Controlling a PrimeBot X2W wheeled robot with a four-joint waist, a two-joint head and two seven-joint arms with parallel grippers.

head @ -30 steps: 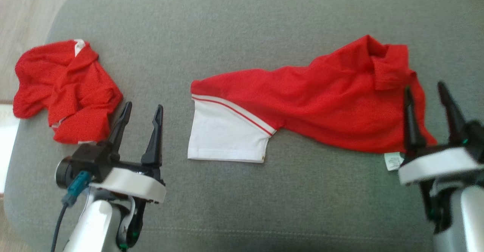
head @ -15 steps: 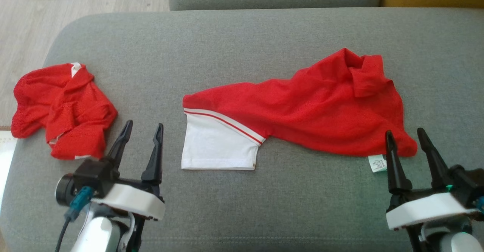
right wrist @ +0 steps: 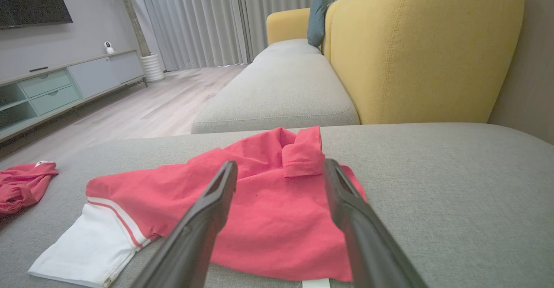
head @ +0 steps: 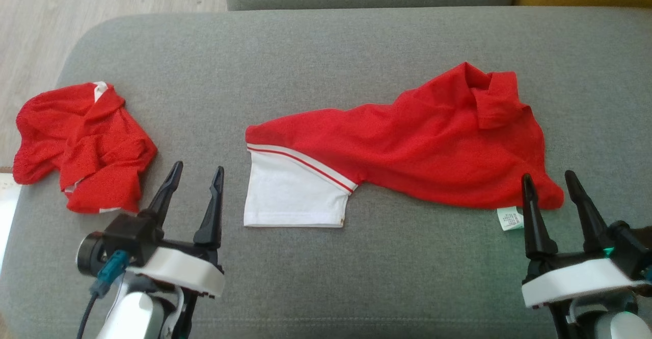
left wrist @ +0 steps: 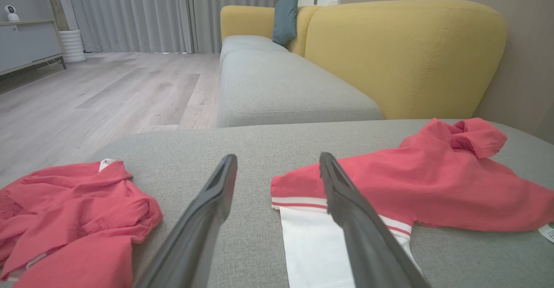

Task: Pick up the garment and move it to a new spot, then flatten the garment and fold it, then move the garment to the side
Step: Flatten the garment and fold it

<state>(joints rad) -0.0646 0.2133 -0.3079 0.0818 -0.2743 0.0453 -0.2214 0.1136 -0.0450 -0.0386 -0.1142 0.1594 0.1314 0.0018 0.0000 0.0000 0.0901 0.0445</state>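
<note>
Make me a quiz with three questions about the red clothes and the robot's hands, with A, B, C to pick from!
1. Where is the crumpled red garment?
A. on the left part of the grey cushion
B. on a table
C. on a chair

2. How many red garments lie on the cushion?
A. one
B. two
C. three

3. How are the left hand and right hand?
A. both open and empty
B. both shut on cloth
C. one open, one shut

Answers: 1 A, it lies beside the left hand; 2 B, the crumpled one plus the spread shirt with its white sleeve; 3 A, each hand's fingers stand apart, gripping nothing.
</note>
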